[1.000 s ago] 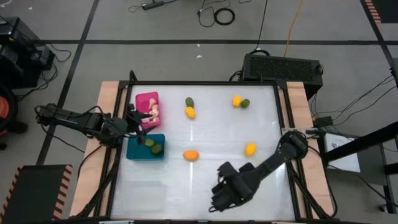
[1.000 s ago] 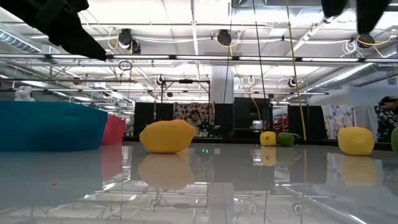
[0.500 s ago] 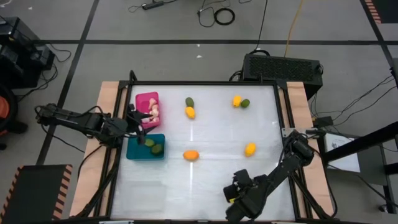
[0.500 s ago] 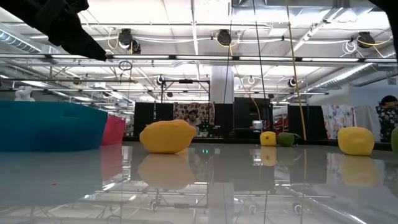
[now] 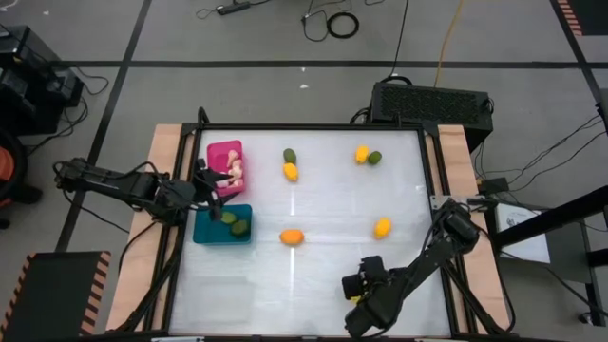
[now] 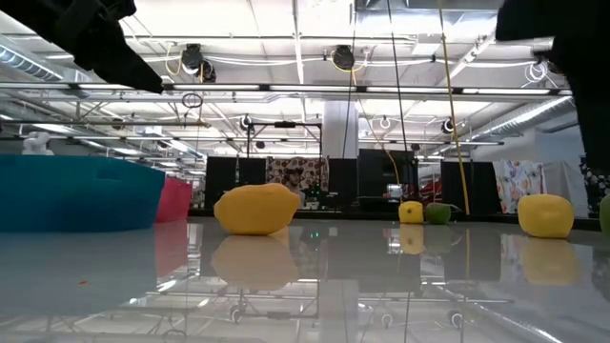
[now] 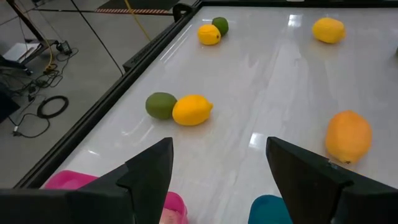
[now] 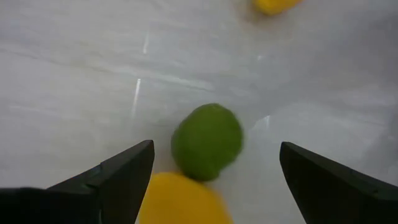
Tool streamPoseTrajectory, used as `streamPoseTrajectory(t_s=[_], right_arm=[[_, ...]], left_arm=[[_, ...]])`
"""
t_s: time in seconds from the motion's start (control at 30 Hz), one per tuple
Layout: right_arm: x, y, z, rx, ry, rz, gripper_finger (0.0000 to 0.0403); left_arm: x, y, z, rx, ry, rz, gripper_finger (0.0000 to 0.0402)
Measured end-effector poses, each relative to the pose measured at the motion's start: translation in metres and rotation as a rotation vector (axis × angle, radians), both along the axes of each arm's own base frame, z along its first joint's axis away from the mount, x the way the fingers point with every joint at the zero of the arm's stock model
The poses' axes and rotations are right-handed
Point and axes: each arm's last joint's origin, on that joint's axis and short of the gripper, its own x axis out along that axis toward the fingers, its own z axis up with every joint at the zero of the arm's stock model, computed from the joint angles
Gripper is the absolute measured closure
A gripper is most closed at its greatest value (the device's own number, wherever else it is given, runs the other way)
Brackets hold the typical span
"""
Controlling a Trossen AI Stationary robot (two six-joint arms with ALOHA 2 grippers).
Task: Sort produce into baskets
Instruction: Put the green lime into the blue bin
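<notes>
pink basket [image 5: 224, 150] sits at the table's left edge with pale bulbs [image 5: 235, 171] in it, and the teal basket [image 5: 211, 235] just nearer holds two dark green ovals [image 5: 235, 226]. between the two we see the left gripper [image 5: 211, 193], its fingers apart and holding nothing. to its right, well apart, lie a dark green oval [image 5: 290, 155] and a yellow fruit [image 5: 291, 172], touching. the orange fruit [image 5: 292, 237] lies just right of the teal basket, its long axis running across the table; we judge the left arm nearer to it. farther right a yellow fruit and green one [image 5: 368, 156] touch near the far edge, and a lone yellow fruit [image 5: 382, 227] lies mid-table. the right gripper [image 5: 361, 309] hovers at the near edge, fingers spread wide, empty; a green and a yellow fruit lie beneath it, nearest.
</notes>
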Motion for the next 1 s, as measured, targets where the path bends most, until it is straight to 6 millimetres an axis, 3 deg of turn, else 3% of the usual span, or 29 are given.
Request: streamPoseTrajectory(t_s=[0.23, 0.4, 0.83, 1.0], right_arm=[[0.003, -0.007, -0.036, 0.086, -0.008, 0.003, 0.0063], [0.002, -0.008, -0.038, 0.084, -0.002, 0.027, 0.0071], [-0.002, -0.012, -0.035, 0.054, 0.064, 0.058, 0.0232], [-0.005, -0.015, -0.028, 0.016, 0.109, 0.070, 0.0253]], left_arm=[[0.000, 0.000, 0.000, 0.000, 0.000, 0.000, 0.0136], [0.000, 0.000, 0.000, 0.000, 0.000, 0.000, 0.0136], [0.000, 0.000, 0.000, 0.000, -0.001, 0.000, 0.0136], [0.000, 0.000, 0.001, 0.000, -0.007, 0.000, 0.0136]])
